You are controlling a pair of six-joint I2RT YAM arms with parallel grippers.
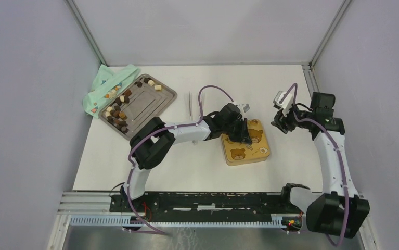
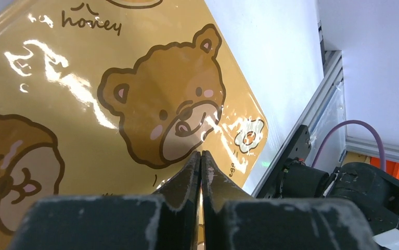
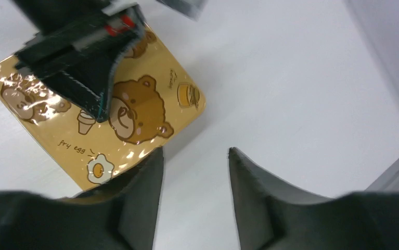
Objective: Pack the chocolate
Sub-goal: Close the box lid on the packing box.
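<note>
Chocolate (image 1: 116,111) lies in a loose scatter of dark, light brown and cream pieces on the metal tray (image 1: 146,101) at the far left of the surface (image 1: 187,169), beside a mint-green bag (image 1: 104,83). It is well apart from the gold tin (image 1: 250,152), which sits near the middle with its bear-printed lid on.

The left fingers (image 2: 195,169) are pressed together with nothing between them. Their tips point at the lid near the tin's middle, though I cannot tell whether they touch it. The right fingers (image 3: 144,179) are about half open and hold nothing, hanging just off the tin's right edge.

By my reading, the step in hand is getting the tin open, and no piece has been packed yet.

The main risk is the glossy lid. Closed tips pushing on it could skate off, or shove the whole tin across the surface instead of pinning it.

If the right fingers close on the rim while the tin is loose, it may tip or spin away.

A lid that releases suddenly could jump. It might also knock the thin pale tool (image 1: 190,105) lying between tin and tray.
</note>
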